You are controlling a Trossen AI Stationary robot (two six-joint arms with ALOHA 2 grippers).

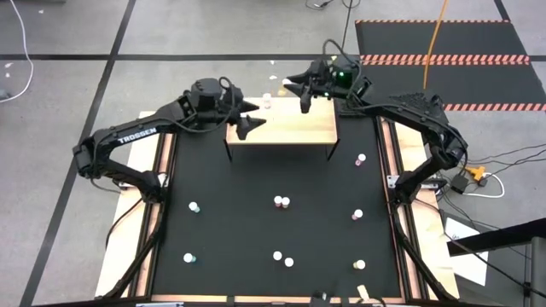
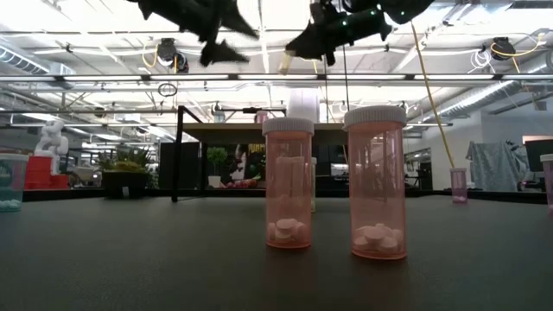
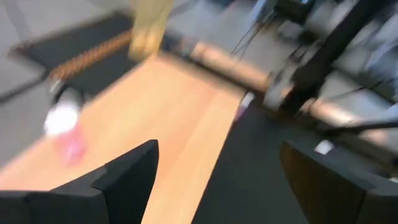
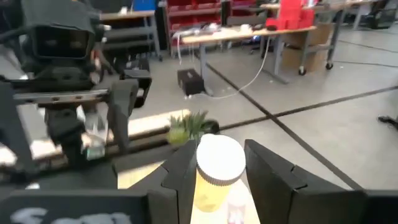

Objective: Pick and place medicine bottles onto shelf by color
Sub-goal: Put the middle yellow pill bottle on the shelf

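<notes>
My two arms are matte black and jointed, with white TROSSEN lettering along my left arm [image 1: 136, 136]. Black cables loop at both wrists. A green light glows on my right arm's wrist [image 1: 342, 75]. My fingers are dark angular wedges.

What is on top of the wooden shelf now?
One pink bottle stands at the far edge of the shelf. The right gripper holds a yellow bottle above it. The open left gripper hides part of the top.
</notes>
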